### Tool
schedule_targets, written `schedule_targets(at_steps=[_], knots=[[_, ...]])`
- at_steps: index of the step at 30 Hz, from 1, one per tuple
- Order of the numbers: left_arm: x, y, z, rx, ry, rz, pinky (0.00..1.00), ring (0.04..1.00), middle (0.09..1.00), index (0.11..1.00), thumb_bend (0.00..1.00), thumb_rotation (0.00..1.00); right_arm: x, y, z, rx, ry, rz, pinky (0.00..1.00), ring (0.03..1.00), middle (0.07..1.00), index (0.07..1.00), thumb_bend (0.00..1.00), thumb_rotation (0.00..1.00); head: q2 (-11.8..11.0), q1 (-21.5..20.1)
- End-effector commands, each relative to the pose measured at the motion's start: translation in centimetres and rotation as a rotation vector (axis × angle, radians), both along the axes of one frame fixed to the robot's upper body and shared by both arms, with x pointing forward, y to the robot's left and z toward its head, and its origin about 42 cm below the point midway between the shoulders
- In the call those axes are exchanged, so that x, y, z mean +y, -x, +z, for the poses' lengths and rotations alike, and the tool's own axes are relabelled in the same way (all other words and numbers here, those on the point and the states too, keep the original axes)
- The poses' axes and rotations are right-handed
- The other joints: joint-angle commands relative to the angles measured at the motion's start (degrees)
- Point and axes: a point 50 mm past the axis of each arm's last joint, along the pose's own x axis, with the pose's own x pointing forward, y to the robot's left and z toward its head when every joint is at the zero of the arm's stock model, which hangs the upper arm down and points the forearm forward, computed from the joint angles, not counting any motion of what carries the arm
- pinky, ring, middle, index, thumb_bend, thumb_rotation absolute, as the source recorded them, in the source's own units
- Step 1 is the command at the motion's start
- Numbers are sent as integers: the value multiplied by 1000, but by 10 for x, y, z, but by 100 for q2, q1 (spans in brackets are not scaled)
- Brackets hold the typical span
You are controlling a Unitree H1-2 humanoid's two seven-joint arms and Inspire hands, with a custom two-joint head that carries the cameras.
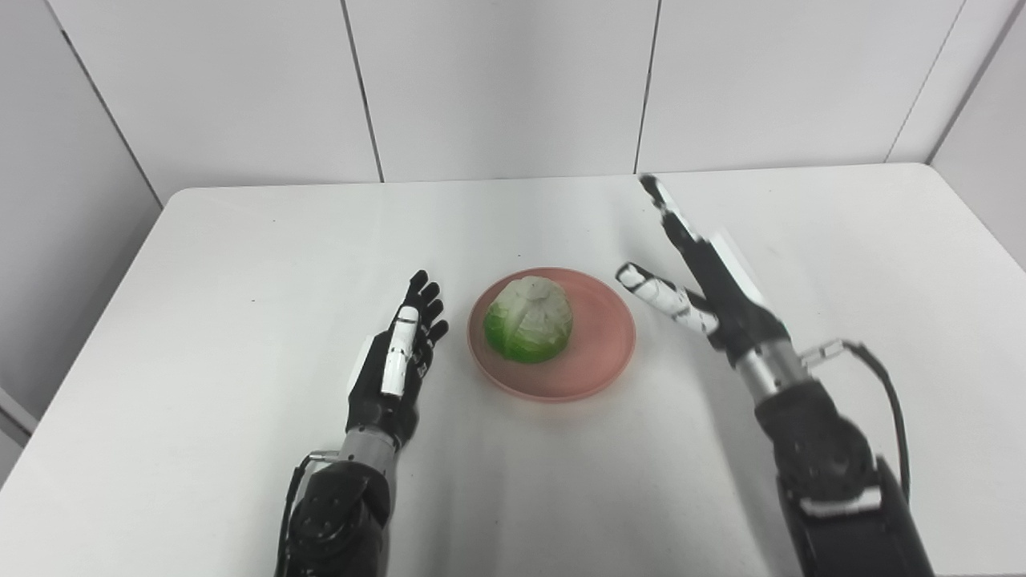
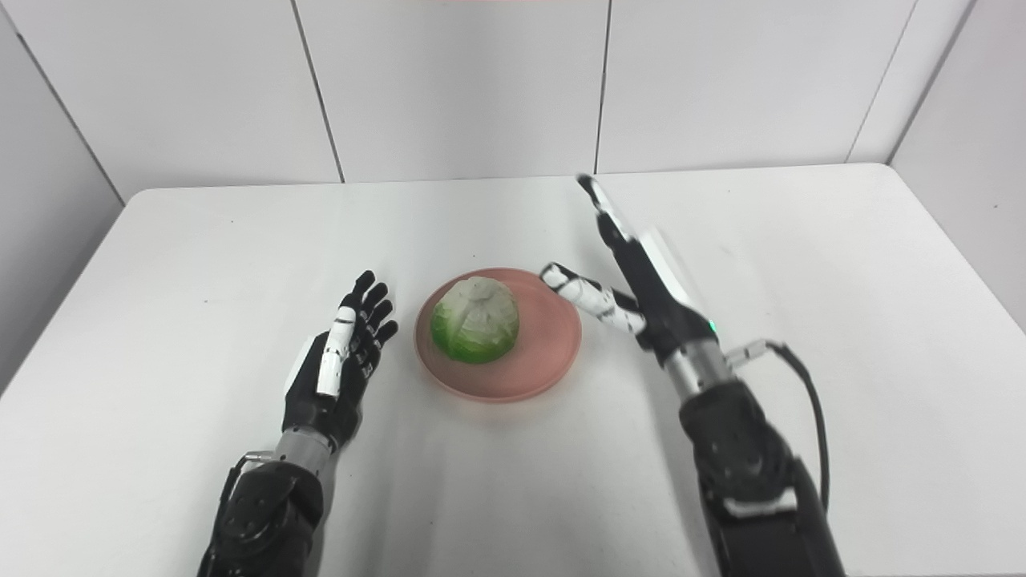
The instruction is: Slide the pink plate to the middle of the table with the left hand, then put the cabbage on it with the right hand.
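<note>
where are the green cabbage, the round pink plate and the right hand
green cabbage [image 1: 528, 318], left eye view, middle of its top.
round pink plate [image 1: 605, 336], left eye view, bare surface right of the cabbage.
right hand [image 2: 653, 300], right eye view, middle of the open hand.

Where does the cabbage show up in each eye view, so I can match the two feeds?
Left eye view: the round green and white cabbage sits at picture centre, on the left part of the round pink plate.
Right eye view: the cabbage lies a little left of centre, again on the plate's left part.
Shared landmark: the pink plate, between the two hands.
</note>
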Motion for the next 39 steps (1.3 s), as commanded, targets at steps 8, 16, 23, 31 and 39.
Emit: schedule_targets(at_steps=[8, 16, 23, 31, 39], knots=[[2, 33, 7, -61, -183, -12, 1000, 1000, 1000, 1000, 383, 1000, 2, 29, -34, 62, -175, -54, 1000, 1000, 1000, 1000, 852, 1000, 68, 5], [1, 54, 6, -40, -208, -5, 1000, 1000, 1000, 1000, 405, 1000, -1, 42, -56, 123, -237, -9, 997, 1000, 1000, 1000, 787, 1000, 123, 47], [3, 54, 6, -48, -246, 10, 999, 1000, 1000, 1000, 340, 1000, -1, 38, -63, 174, -323, -9, 1000, 1000, 1000, 1000, 557, 1000, 156, 80], [5, 50, 4, -44, -243, 23, 989, 1000, 1000, 1000, 344, 1000, 1, 34, -60, 176, -328, -5, 1000, 1000, 1000, 1000, 373, 1000, 193, 78], [3, 48, 6, -46, -250, 28, 979, 1000, 1000, 996, 327, 1000, 2, 33, -57, 180, -335, -14, 1000, 994, 1000, 1000, 316, 1000, 201, 90]])
